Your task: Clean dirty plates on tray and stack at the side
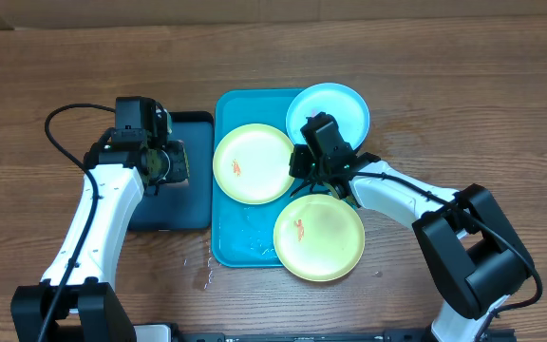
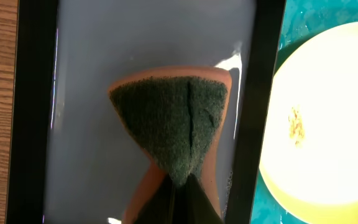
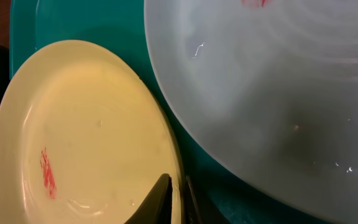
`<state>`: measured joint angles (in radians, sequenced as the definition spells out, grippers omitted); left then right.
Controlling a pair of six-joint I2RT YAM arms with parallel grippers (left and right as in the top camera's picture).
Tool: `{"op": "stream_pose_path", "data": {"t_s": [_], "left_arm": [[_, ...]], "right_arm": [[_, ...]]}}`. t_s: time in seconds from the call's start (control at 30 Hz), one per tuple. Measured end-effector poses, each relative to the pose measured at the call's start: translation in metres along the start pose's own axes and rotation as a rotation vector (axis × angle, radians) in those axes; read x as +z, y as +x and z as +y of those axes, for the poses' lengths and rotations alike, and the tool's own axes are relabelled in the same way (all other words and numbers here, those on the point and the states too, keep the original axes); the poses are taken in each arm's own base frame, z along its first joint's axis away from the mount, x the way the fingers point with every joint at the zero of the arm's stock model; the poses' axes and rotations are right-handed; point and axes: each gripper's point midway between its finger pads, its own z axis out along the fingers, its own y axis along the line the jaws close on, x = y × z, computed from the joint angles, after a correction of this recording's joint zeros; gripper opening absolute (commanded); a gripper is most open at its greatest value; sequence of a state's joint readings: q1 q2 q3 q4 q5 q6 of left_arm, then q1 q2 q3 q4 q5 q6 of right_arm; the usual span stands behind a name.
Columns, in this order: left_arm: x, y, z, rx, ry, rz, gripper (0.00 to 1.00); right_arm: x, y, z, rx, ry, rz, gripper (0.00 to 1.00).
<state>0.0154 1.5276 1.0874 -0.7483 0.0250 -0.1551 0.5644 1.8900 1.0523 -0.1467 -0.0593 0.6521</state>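
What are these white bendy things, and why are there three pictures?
They are two robot arms at a table. One picture looks down from above; the other two come from a camera on each wrist. On the turquoise tray lie three smeared plates: a yellow plate, a second yellow plate and a blue plate. The left gripper squeezes a sponge over a dark tray. The right gripper has its fingers at the first yellow plate's rim.

The left arm (image 1: 103, 214) stretched forward, and the left gripper (image 2: 178, 193) was pinched tight on a sponge (image 2: 166, 118) fanning out ahead of its tips. The right arm (image 1: 397, 195) bent inward. The right gripper (image 3: 176, 202) held its jaws nearly together astride a yellow plate (image 3: 92, 137) at its rim; whether it actually gripped the plate was unclear.
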Motion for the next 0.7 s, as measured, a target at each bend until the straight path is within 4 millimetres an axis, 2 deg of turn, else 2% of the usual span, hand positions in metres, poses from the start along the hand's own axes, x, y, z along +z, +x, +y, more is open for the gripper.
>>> {"op": "stream_pose_path", "data": {"t_s": [0.17, 0.23, 0.4, 0.5, 0.6, 0.7], "left_arm": [[0.000, 0.000, 0.000, 0.000, 0.000, 0.000, 0.04], [0.000, 0.000, 0.000, 0.000, 0.000, 0.000, 0.04], [0.000, 0.000, 0.000, 0.000, 0.000, 0.000, 0.04], [0.000, 0.000, 0.000, 0.000, 0.000, 0.000, 0.05], [0.000, 0.000, 0.000, 0.000, 0.000, 0.000, 0.04], [0.000, 0.000, 0.000, 0.000, 0.000, 0.000, 0.04]], "right_arm": [[0.000, 0.000, 0.000, 0.002, 0.001, 0.000, 0.08], [0.000, 0.000, 0.000, 0.004, 0.001, 0.001, 0.15], [0.000, 0.005, -0.004, 0.005, 0.016, 0.019, 0.16], [0.000, 0.007, -0.006, 0.006, 0.026, 0.030, 0.14], [0.000, 0.010, -0.009, 0.006, 0.035, 0.041, 0.04], [0.000, 0.011, -0.009, 0.008, 0.036, 0.044, 0.04]]}}
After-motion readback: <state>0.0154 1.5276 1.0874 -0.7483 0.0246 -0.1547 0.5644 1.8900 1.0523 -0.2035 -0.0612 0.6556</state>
